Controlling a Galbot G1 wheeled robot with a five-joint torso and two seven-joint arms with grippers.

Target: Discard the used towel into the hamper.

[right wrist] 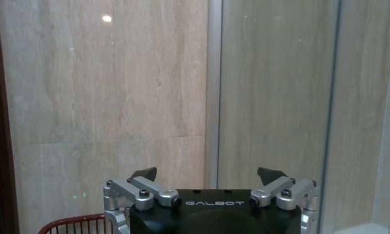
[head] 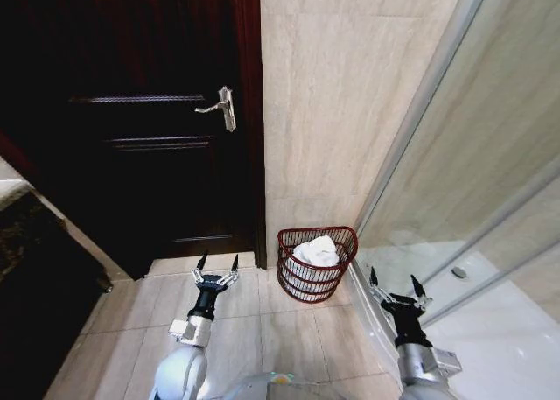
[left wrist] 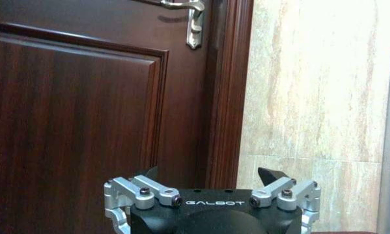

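Already, the scene is framed by its biggest surfaces: a dark wooden door (head: 131, 129) with a silver handle (head: 223, 108) is seen on the left, a beige tiled wall (head: 341, 94) in the middle, and a glass shower screen (head: 490, 155) on the right, all above a tiled floor (head: 262, 321). At the foot of the wall, between the door frame and the screen, the hamper (head: 317, 264) is stood on the floor, and a white towel (head: 315, 253) is seen bundled inside it, its top about level with the rim. The task is therefore judged to be essentially finished.

Both arms are held low and near the robot. The left gripper (head: 218, 266) is raised just beside the hamper on the door side, its jaws spread apart and empty. The right gripper (head: 392, 282) is placed on the other side, close to the screen's lower edge, its jaws likewise spread and holding nothing.

Some risk is judged to remain. The hamper looks light and could be tipped if it were clipped by the left gripper. The glass could be struck by the right gripper if it were swung outward.
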